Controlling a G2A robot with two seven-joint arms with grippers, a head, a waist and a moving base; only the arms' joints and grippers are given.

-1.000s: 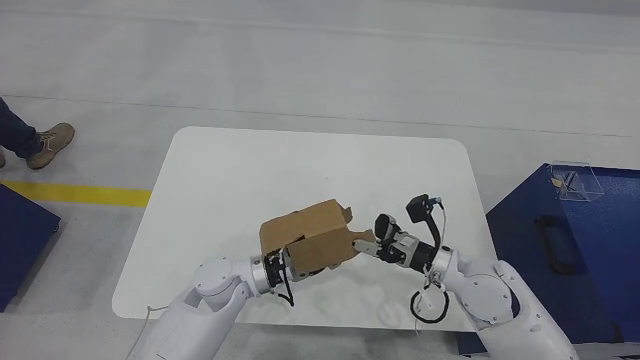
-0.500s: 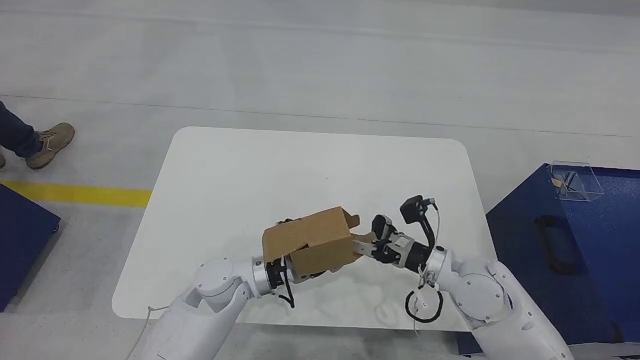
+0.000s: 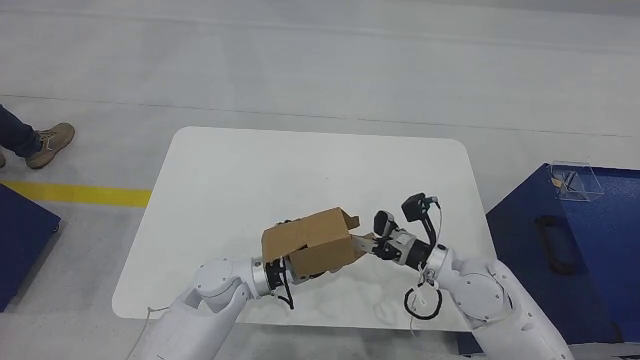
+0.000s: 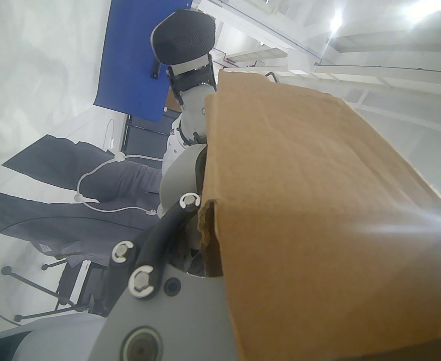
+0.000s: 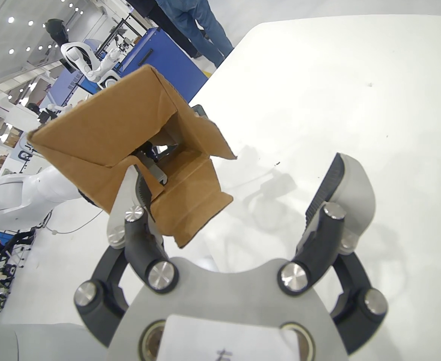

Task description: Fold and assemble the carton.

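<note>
A brown carton point(image 3: 312, 240), partly folded, hangs above the front middle of the white table point(image 3: 250, 170). My left gripper point(image 3: 284, 266) is shut on the carton's wall; in the left wrist view that carton point(image 4: 318, 208) hides one finger, and the other finger point(image 4: 167, 223) shows beside it. My right gripper point(image 5: 243, 174) is open at the carton's open end point(image 5: 122, 140). One of its fingers point(image 5: 141, 189) sits tucked behind a loose flap point(image 5: 190, 204), and the other finger point(image 5: 340, 182) stands free over the table. From above, the right gripper point(image 3: 380, 242) touches the carton's right end.
A blue cabinet point(image 3: 570, 250) with a small clear box point(image 3: 572, 180) on it stands right of the table. Another blue cabinet point(image 3: 20, 240) stands at the left. The table's front edge point(image 3: 330, 318) runs just below both grippers.
The right gripper has shifted a little left, closing in on the carton's open end. The carton has tilted and moved slightly right in the left gripper.
</note>
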